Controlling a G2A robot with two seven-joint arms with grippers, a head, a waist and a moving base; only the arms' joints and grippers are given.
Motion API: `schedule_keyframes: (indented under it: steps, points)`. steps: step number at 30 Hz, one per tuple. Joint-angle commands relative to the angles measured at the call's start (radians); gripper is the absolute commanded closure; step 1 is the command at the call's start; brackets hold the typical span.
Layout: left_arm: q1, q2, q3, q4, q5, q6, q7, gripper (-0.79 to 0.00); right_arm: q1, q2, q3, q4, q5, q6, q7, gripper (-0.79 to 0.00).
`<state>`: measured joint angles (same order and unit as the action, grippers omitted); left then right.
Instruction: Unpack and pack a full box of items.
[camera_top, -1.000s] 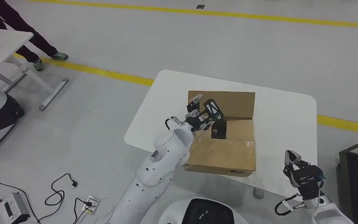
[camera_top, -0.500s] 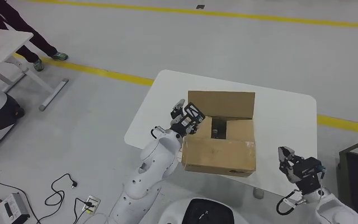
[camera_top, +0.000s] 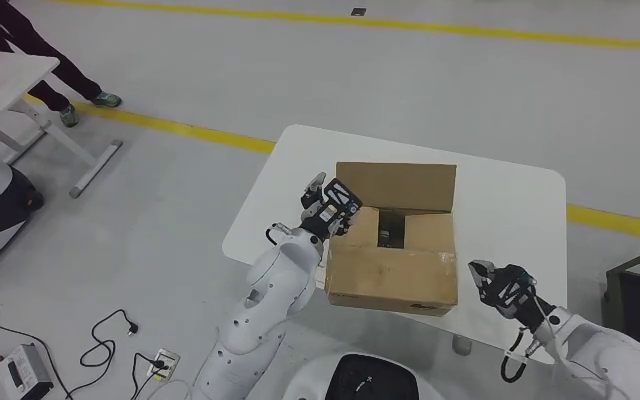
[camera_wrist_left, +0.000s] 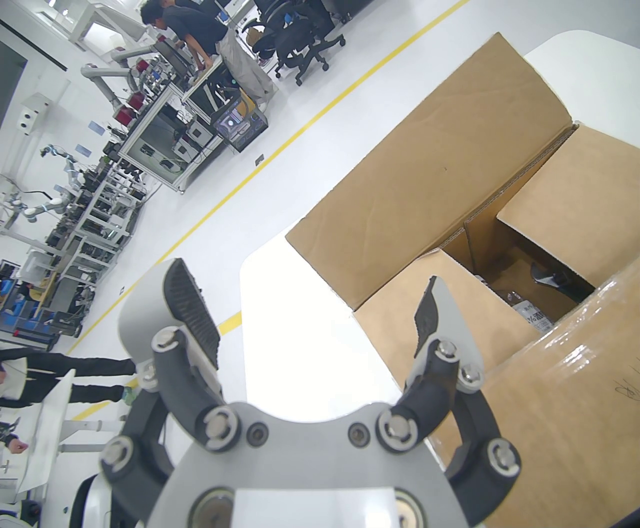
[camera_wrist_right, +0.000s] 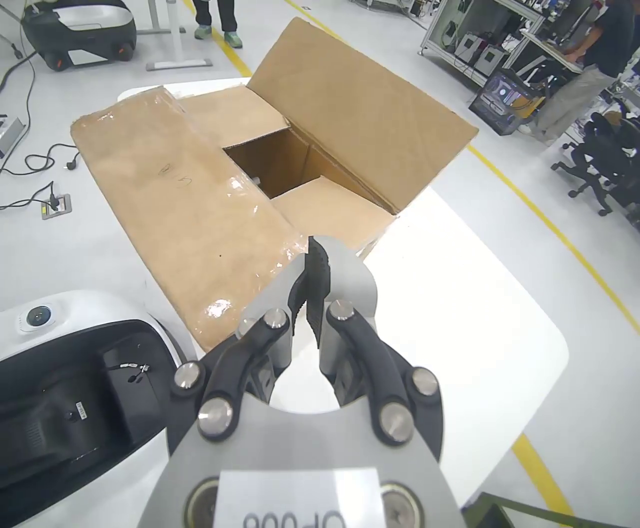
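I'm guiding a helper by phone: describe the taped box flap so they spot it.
On the white table stands one open cardboard box. The taped flap is on the robot's side, folded down. Unlike the bare upright far flap, it shines with clear tape.

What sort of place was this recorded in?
Probably a robotics lab or workshop hall: yellow floor lines, metal-framed workbenches loaded with electronics, and rolling office chairs behind. The cardboard box sits on a white table on open floor.
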<state>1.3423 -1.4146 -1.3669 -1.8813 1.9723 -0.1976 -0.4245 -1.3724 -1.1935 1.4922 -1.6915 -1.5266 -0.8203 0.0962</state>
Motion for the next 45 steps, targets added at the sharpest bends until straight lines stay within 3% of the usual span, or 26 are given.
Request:
schedule_keyframes:
  steps: [1,7,12,17,20,22,25,32,45]
  points:
    - [0.0,0.0,0.0,0.0,0.0,0.0,0.0,-0.785,0.0,0.0,0.0,0.0,0.0,0.0,0.0,0.0]
    - [0.0,0.0,0.0,0.0,0.0,0.0,0.0,-0.785,0.098,0.003,0.018,0.088,0.23,-0.071,0.087,0.0]
    - [0.0,0.0,0.0,0.0,0.0,0.0,0.0,-0.785,0.243,0.01,-0.021,0.228,0.452,-0.188,0.3,0.0]
    - [0.0,0.0,0.0,0.0,0.0,0.0,0.0,-0.785,0.365,0.014,-0.108,0.364,0.625,-0.192,0.472,0.0]
    - [0.0,0.0,0.0,0.0,0.0,0.0,0.0,-0.785,0.419,0.015,-0.148,0.429,0.723,-0.192,0.529,-0.148]
    - [0.0,0.0,0.0,0.0,0.0,0.0,0.0,-0.785,0.453,0.017,-0.172,0.463,0.758,-0.192,0.571,-0.314]
    - [0.0,0.0,0.0,0.0,0.0,0.0,0.0,-0.785,0.495,0.018,-0.218,0.507,0.812,-0.192,0.624,-0.36]
    - [0.0,0.0,0.0,0.0,0.0,0.0,0.0,-0.785,0.568,0.015,-0.294,0.622,0.842,-0.192,0.642,-0.363]
    - [0.0,0.0,0.0,0.0,0.0,0.0,0.0,-0.785,0.623,0.004,-0.416,0.738,0.821,-0.192,0.555,-0.351]
